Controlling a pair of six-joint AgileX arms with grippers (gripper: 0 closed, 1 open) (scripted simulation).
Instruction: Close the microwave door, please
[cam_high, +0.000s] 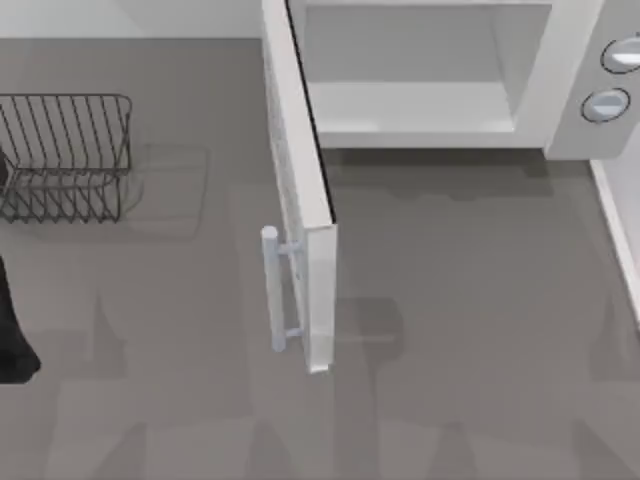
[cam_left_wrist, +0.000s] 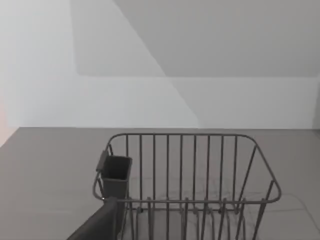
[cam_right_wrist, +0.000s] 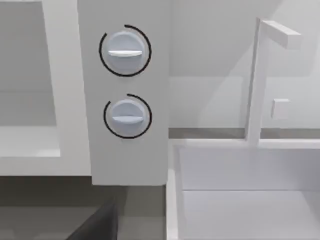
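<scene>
- The big white boxy microwave (cam_high: 440, 80) sits along the upper edge of the top view, right of centre, its pale inner cavity open to the camera; two round grey knobs (cam_high: 607, 103) sit on its side panel at the upper right.
- The large flat white rectangular microwave door (cam_high: 300, 190), with a pale grey vertical bar handle (cam_high: 272, 290), stands wide open; it is seen nearly edge-on, running from the upper middle of the frame down to the centre, so the task is not yet begun.
- A dark wire rack (cam_high: 65, 155) rests on the grey table (cam_high: 470, 330) at the left of the top view, well apart from the door.
- The left arm (cam_high: 12, 320) is a dark shape at the left edge, lower than the rack; its wrist view looks onto the rack with a dark part of the arm low in the frame; I cannot tell whether its jaws are open or closed.
- The right wrist view faces the knobs and a white structure beside the microwave; a dark part sits at its lower edge; the state of those jaws cannot be told either.
- Likely risk: a push near the hinge, at the upper end of the door, would give little leverage and the door may stall half shut.
- Likely risk: a glancing contact on the smooth panel could slip off, or snag on the bar handle.
- Likely risk: the left arm, starting beside the rack, could clip the wire rack on its sweep toward the door.
- Likely risk: a push that ends early may leave the door ajar; one too hard may shift the microwave.
</scene>
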